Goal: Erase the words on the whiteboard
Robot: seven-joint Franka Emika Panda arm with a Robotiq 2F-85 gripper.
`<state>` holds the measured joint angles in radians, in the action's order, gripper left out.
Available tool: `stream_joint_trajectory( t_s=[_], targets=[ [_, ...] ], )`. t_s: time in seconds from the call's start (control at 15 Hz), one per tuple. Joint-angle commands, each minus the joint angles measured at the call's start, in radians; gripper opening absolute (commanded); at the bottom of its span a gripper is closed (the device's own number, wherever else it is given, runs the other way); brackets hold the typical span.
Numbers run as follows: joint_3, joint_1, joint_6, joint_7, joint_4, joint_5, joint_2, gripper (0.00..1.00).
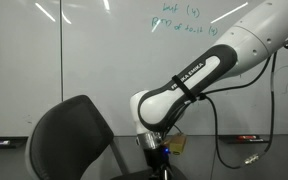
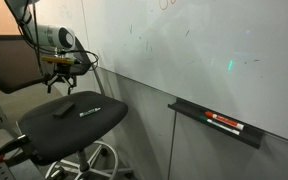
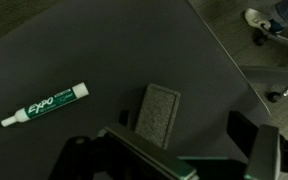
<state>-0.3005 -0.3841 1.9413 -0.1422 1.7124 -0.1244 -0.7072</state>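
A grey felt eraser (image 3: 156, 113) lies flat on the black chair seat (image 3: 84, 50), in the wrist view just ahead of my gripper (image 3: 191, 150). The gripper is open and empty, its fingers apart and hovering above the seat. In an exterior view the gripper (image 2: 62, 80) hangs over the chair seat (image 2: 79, 125), with the eraser (image 2: 62, 110) below it. The whiteboard (image 1: 104, 60) carries green writing (image 1: 181, 20) near its top. In an exterior view it shows faint marks (image 2: 231, 65).
A green Expo marker (image 3: 44, 105) lies on the seat left of the eraser. The chair's backrest (image 1: 69, 135) stands beside the arm (image 1: 184, 85). A marker tray (image 2: 219, 122) with markers hangs under the whiteboard. Cables hang at the right (image 1: 274, 90).
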Motion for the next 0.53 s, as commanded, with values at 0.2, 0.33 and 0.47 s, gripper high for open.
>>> stream_joint_trajectory(
  t_s=[0.2,0.33,0.47],
  targets=[
    [-0.005,0.007,0.026,-0.025,0.023,0.016,0.019,1.00],
    [-0.005,0.007,0.027,-0.027,0.025,0.016,0.020,1.00],
    [-0.005,0.007,0.027,-0.027,0.025,0.016,0.020,1.00]
  ],
)
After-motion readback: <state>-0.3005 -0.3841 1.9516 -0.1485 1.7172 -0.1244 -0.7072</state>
